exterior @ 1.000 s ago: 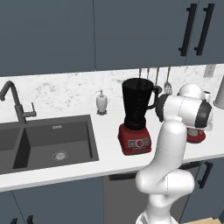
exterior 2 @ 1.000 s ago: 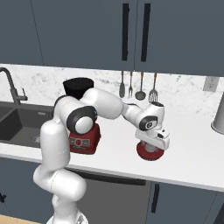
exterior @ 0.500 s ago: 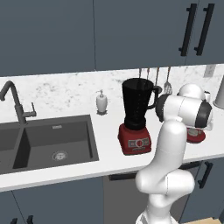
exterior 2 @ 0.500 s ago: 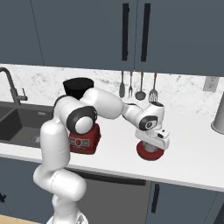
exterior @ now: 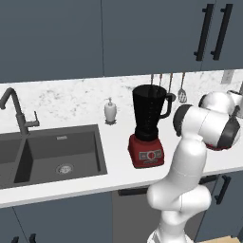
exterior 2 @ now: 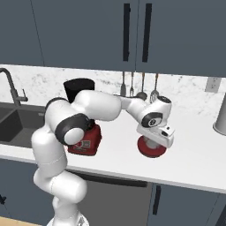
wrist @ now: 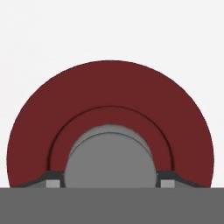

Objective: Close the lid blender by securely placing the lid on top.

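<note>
The red round lid is held just above the white counter, to the right of the blender. It has a grey knob at its middle. My gripper points straight down onto the lid. In the hand view my gripper has one fingertip against each side of the knob, shut on it. The blender stands upright with its dark jar open at the top and its handle toward the right.
A dark double sink with a faucet lies at the left, and a white soap dispenser stands behind it. Utensils hang on the back wall. A grey canister stands at the far right.
</note>
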